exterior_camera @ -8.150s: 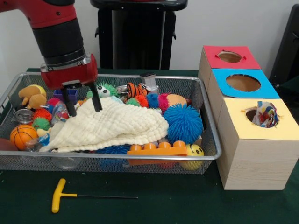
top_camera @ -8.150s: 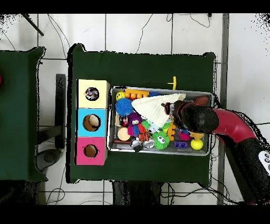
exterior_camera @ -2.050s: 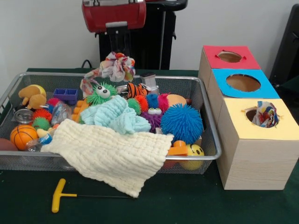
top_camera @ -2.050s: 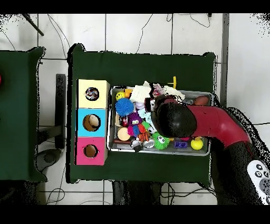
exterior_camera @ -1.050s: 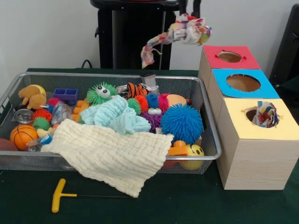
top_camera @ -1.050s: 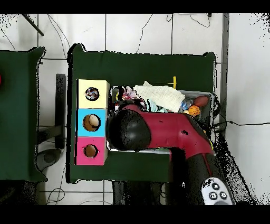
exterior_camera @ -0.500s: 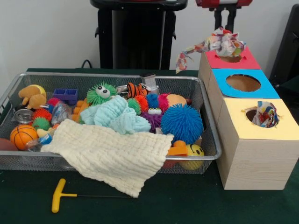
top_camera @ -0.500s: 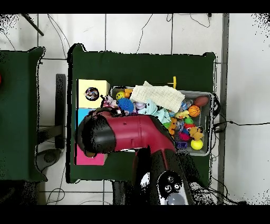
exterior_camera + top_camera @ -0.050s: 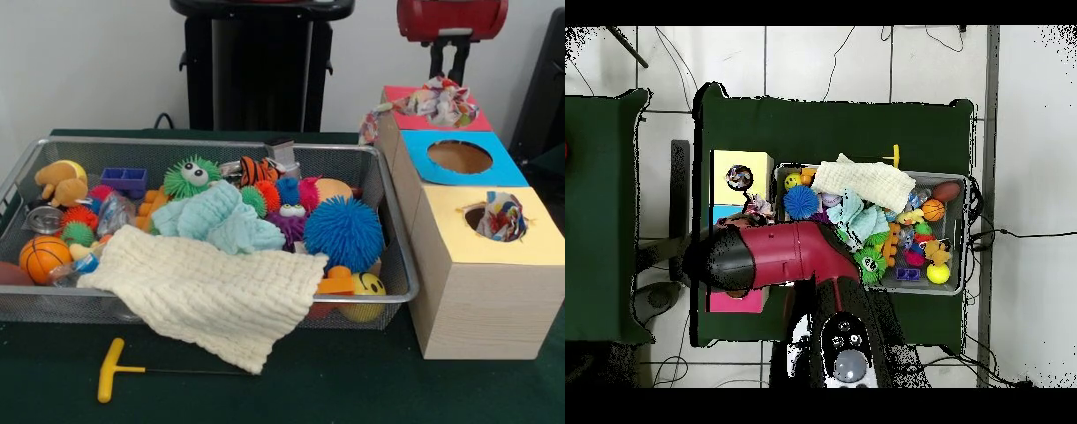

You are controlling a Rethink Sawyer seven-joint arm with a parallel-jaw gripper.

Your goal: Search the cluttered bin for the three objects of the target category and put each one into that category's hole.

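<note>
The multicoloured patterned cloth scrap (image 9: 439,101) hangs bunched over the red-topped section (image 9: 399,94) of the wooden three-hole box (image 9: 481,291), with a thin tail trailing off the box's edge toward the bin. The gripper (image 9: 448,72) comes down from its red housing right above the scrap, its two dark fingers close together and pinching the top of the fabric. In the overhead view the red and black arm (image 9: 780,257) reaches across the box and hides the red section; the scrap (image 9: 750,213) peeks out beside it.

Next along the box is the blue-topped section (image 9: 459,156) with an empty round hole, then the yellow-topped section (image 9: 503,234), where a second patterned cloth (image 9: 501,216) sits stuffed in the hole.

Beside the box stands the wire mesh bin (image 9: 212,309) on the dark green surface (image 9: 309,389). A cream waffle-weave cloth (image 9: 216,296) drapes over its near rim, a pale aqua cloth (image 9: 225,221) lies behind it, and a big blue spiky ball (image 9: 344,231) rests near the box end. A small orange basketball (image 9: 42,256) sits at the other end. A yellow-handled T-shaped key (image 9: 119,369) lies on the surface in front of the bin.
</note>
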